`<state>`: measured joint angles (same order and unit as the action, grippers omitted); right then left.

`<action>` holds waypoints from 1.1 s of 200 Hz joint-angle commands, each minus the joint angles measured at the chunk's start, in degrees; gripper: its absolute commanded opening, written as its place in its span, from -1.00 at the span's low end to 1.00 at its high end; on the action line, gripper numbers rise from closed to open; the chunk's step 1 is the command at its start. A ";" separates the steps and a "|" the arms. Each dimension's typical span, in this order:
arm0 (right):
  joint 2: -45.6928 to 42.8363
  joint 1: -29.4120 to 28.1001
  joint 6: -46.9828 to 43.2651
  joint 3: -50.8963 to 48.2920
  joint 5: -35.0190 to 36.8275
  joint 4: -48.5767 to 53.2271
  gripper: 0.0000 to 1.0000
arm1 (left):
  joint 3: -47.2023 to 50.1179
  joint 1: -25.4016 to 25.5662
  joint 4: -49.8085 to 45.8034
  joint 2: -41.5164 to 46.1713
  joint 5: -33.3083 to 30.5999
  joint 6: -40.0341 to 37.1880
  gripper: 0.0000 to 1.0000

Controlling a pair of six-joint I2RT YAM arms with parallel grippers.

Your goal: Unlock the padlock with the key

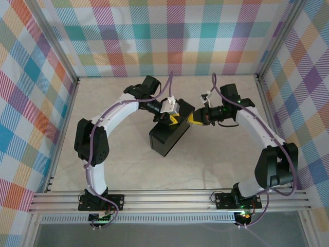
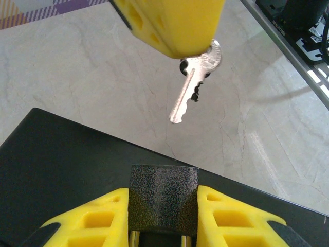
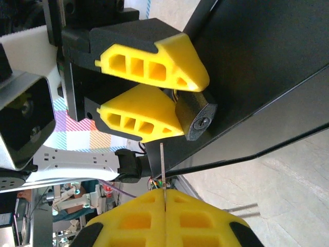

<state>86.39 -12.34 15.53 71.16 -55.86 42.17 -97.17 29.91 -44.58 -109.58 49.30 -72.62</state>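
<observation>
The padlock (image 2: 163, 198), a small dark-grey speckled block, sits clamped between the yellow fingers of my left gripper (image 2: 163, 206), just above the black box (image 2: 56, 170). In the right wrist view the padlock (image 3: 198, 119) shows its round keyhole, facing my right gripper (image 3: 165, 194). That gripper is shut on the key (image 3: 162, 167), seen here edge-on as a thin blade pointing up, a short way left of the keyhole. From the left wrist the key (image 2: 193, 90) hangs silvery from the right gripper's fingers (image 2: 169, 25), apart from the lock. Both grippers (image 1: 172, 117) (image 1: 194, 119) meet mid-table.
The black box (image 1: 167, 136) lies on the pale marble table (image 1: 118, 170) under both grippers. Plaid walls and aluminium posts (image 1: 267, 98) enclose the table. An aluminium rail (image 1: 169, 200) runs along the near edge by the arm bases.
</observation>
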 commanded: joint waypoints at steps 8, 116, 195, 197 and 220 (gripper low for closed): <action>2.33 0.25 -2.95 2.74 -1.48 5.23 -1.00 | 3.21 -0.37 2.94 3.36 3.87 1.23 -0.58; 5.24 0.21 -4.03 4.80 -0.83 8.60 -1.00 | 6.41 -0.73 8.10 5.08 5.81 3.62 -0.60; 5.64 0.21 -2.25 2.64 -1.21 4.72 -1.00 | 6.95 -0.73 9.00 5.25 5.94 4.52 -0.61; 5.63 0.25 -2.19 2.53 -1.19 4.73 -1.00 | 6.96 -0.73 9.05 5.25 5.91 4.57 -0.61; 5.88 0.21 -2.01 1.80 -1.27 4.38 -1.00 | 7.06 -0.77 9.24 5.28 5.90 4.83 -0.61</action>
<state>91.46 -12.34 13.04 74.22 -56.01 47.40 -90.94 29.47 -36.10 -106.72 52.07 -68.16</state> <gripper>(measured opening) 0.043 0.263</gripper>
